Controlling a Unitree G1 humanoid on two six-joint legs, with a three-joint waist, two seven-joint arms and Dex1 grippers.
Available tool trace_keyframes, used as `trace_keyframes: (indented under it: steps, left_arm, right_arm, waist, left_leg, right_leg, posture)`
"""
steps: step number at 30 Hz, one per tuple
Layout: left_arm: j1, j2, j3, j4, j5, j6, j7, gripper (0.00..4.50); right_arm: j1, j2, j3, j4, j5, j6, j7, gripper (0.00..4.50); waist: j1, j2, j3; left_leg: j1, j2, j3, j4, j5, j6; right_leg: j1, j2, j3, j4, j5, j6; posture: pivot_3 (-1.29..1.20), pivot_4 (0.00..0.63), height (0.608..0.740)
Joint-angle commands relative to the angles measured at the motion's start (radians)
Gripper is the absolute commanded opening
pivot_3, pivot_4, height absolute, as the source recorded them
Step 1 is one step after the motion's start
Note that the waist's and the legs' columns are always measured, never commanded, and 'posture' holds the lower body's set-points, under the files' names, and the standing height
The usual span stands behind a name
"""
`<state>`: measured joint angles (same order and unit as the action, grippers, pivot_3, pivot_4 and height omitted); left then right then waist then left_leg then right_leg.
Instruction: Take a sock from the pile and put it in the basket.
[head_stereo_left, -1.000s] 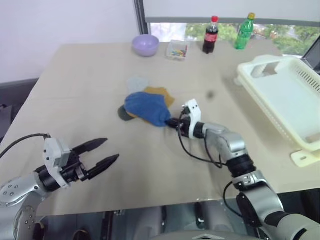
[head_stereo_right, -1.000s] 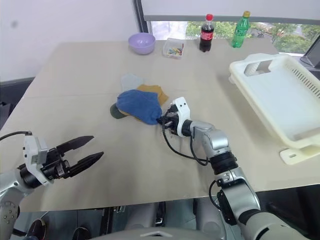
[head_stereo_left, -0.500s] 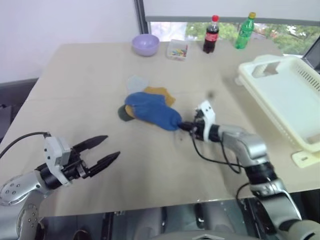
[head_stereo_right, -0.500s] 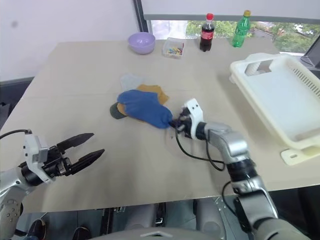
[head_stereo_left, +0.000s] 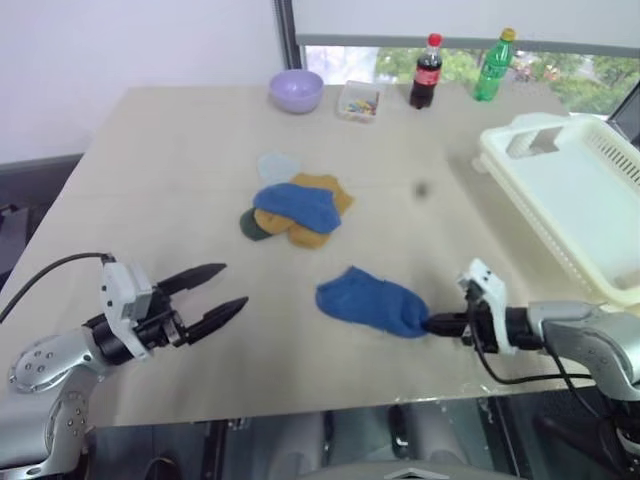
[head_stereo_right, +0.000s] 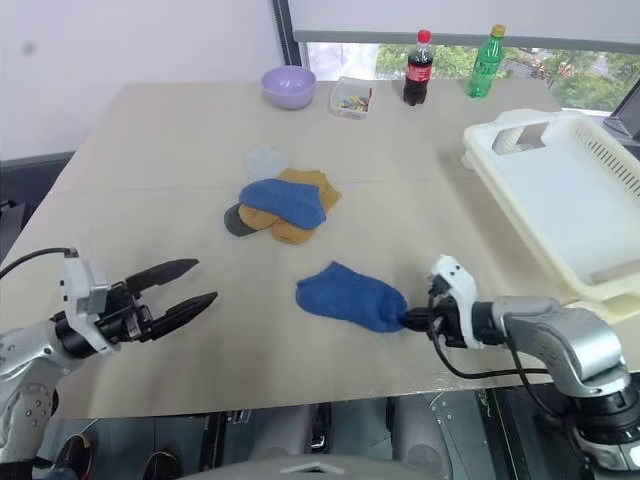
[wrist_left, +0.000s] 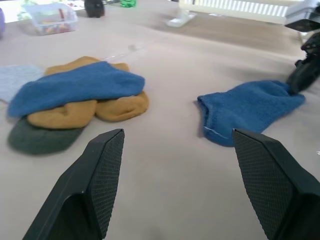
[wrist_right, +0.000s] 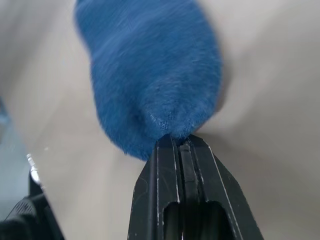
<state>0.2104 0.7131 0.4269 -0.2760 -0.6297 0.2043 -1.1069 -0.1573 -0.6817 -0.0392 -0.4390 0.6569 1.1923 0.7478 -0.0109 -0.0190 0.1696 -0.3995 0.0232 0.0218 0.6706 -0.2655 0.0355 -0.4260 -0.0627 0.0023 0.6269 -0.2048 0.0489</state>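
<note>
My right gripper (head_stereo_left: 432, 324) is shut on one end of a royal blue sock (head_stereo_left: 370, 301), which lies stretched on the table well in front of the pile (head_stereo_left: 293, 211); the right wrist view has the pinched sock (wrist_right: 150, 75) close up. The pile holds mustard-orange socks, another blue one, a pale grey-blue piece and a dark grey piece. The white slotted basket (head_stereo_left: 560, 200) stands at the table's right side, a short way from the sock. My left gripper (head_stereo_left: 222, 290) hovers open near the front left of the table, nothing between its fingers (wrist_left: 95, 180).
A lilac bowl (head_stereo_left: 296, 90), a small clear box of coloured bits (head_stereo_left: 357, 100), a cola bottle (head_stereo_left: 426, 70) and a green bottle (head_stereo_left: 491, 64) line the table's far edge. The table's front edge runs just below both grippers.
My right gripper has dragged a blue sock off the pile, toward the front right of the table. The left gripper has stayed open in place.
</note>
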Motion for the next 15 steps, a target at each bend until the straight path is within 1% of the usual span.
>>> trace_keyframes:
  steps: [1,5,7,11,15]
  left_arm:
    - [-0.03,0.013,-0.012,0.022,0.011,-0.012,-0.005,3.67]
    - [-0.07,0.008,-0.04,0.044,0.021,-0.017,-0.012,3.67]
    - [-0.09,0.009,-0.052,0.056,0.025,-0.019,-0.014,3.67]
    - [-0.122,0.013,-0.069,0.086,0.032,-0.028,-0.029,3.67]
    - [-0.135,0.013,-0.075,0.102,0.032,-0.032,-0.046,3.67]
  right_arm:
    - [-0.005,0.032,-0.123,-0.014,0.057,0.002,-0.042,0.04]
    - [-0.004,0.032,-0.24,-0.039,0.152,0.044,-0.049,0.04]
    - [0.0,-0.002,-0.312,-0.036,0.187,0.052,-0.043,0.04]
    - [0.007,-0.124,-0.457,-0.024,0.27,0.093,-0.001,0.04]
    - [-0.006,-0.219,-0.537,-0.028,0.366,0.142,0.021,0.04]
  waist:
    - [0.0,0.0,0.0]
    - [0.002,0.0,0.0]
    - [0.002,0.0,0.0]
    - [0.004,0.0,0.001]
    - [0.0,0.0,0.001]
  left_leg:
    - [0.0,0.0,0.0,0.0,0.0,0.0]
    - [0.0,0.0,0.0,0.0,0.0,0.0]
    - [-0.001,0.0,0.0,0.0,0.0,0.0]
    - [-0.001,-0.001,0.0,0.0,0.0,0.0]
    - [-0.001,0.0,0.0,0.0,0.0,0.0]
  right_leg:
    - [0.0,0.0,0.0,0.0,0.0,-0.001]
    - [0.0,0.002,0.0,0.0,0.001,-0.002]
    - [0.0,0.002,0.0,0.0,0.001,-0.002]
    - [0.0,0.001,0.001,0.0,0.001,-0.002]
    - [0.0,0.002,0.001,0.0,0.001,-0.002]
  posture:
    - [0.0,0.15,0.74]
    - [0.0,0.15,0.74]
    - [0.0,0.15,0.74]
    - [0.0,0.15,0.74]
    - [0.0,0.15,0.74]
